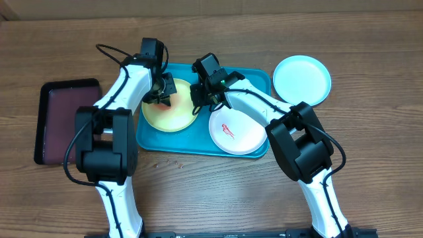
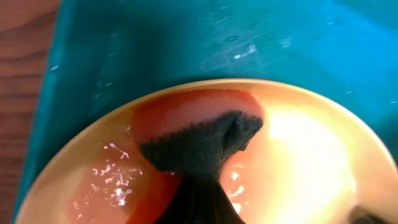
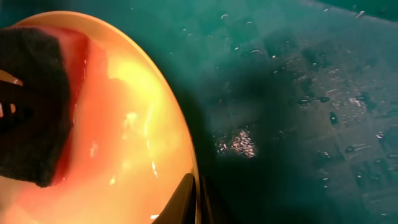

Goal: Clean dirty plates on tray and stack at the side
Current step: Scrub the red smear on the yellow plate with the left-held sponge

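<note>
Around your work, the dark maroon tray [image 1: 66, 119] lies near the table's [image 1: 370, 165] left edge, right beside your left arm. The pale blue plate [image 1: 302, 79] sits on the bare table toward the far right corner, just beside the teal tray's [image 1: 254, 79] far right corner. On the tray, the white plate [image 1: 241, 135] fills the near right corner, its red smear [image 1: 228, 130] in plain view. Your right arm reaches across the far side of it.

The yellow-green plate [image 1: 173, 114] lies at the tray's left end, and both your grippers meet there. Your left gripper [image 1: 163, 94] is clamped on a sponge [image 1: 165, 99], red with a dark scouring face. In the left wrist view the sponge [image 2: 199, 134] is pressed down onto the yellow-green plate [image 2: 311, 162], which glistens wet beside it.

Your right gripper [image 1: 197, 99] is at the plate's right rim. In the right wrist view its fingers are drawn close together, pinching that rim [image 3: 198, 199], with wet tray floor [image 3: 298, 93] beyond.
</note>
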`<control>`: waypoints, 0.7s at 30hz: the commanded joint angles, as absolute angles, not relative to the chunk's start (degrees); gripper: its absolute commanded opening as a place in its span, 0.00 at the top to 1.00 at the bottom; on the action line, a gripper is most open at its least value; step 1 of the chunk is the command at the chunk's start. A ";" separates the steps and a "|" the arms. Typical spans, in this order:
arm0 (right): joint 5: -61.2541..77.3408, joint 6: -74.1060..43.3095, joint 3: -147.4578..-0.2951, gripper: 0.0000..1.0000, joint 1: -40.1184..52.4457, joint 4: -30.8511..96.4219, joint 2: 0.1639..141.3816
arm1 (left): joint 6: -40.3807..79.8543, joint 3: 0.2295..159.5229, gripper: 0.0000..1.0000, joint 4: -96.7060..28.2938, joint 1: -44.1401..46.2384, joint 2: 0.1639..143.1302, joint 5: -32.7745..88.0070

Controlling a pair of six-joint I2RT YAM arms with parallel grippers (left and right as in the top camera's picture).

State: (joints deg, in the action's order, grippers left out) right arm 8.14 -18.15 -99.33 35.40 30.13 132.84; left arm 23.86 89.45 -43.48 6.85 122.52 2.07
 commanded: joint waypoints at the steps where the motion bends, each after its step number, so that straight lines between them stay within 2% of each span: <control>1: 7.57 -17.50 -98.65 0.96 35.83 30.72 133.91 | 22.70 89.30 0.96 -43.48 8.45 128.33 13.61; 8: 7.60 -17.50 -98.65 0.96 35.83 30.35 133.91 | 13.34 90.74 0.96 -47.88 8.67 128.20 18.22; 21: 7.60 -17.52 -98.65 0.96 35.44 30.24 133.91 | 7.53 92.92 0.96 -56.64 8.69 126.10 20.21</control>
